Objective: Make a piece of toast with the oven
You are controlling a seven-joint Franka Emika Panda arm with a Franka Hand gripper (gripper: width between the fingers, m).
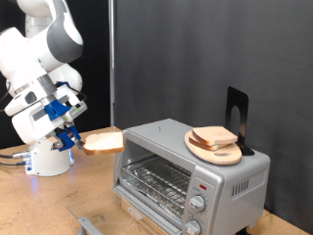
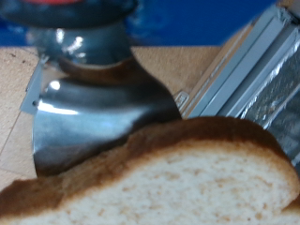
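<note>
Left of centre in the exterior view, the gripper (image 1: 74, 138) hung in the air with the piece of toast (image 1: 103, 142) clamped in its fingers, the slice held roughly flat and reaching toward the frame's right. It was well clear of the table (image 1: 39, 211), and its far edge sat at the upper left corner of the oven (image 1: 191, 171), overlapping it in that view. The wrist view confirmed the grip: the pale crumb and tan crust of the piece of toast (image 2: 169, 173) filled the lower half of the frame, a shiny metal finger (image 2: 94, 112) pressed against it, and the silver body of the oven (image 2: 248, 80) ran along the right side of the picture.

So the pickup looked done and the carry was under way. The slice was not inside the oven. The door looked open, with the wire rack (image 1: 156, 179) visible inside and nothing on it that I could make out. The two knobs (image 1: 196, 213) sat at the lower right of the oven front, with a small red mark (image 1: 202, 186) above them; whether it was lit I could not tell. On the oven's top, at the right of the frame, a round wooden board (image 1: 215, 149) carried more bread (image 1: 212, 136), untouched. By my reading, loading and toasting were both outstanding.
</note>
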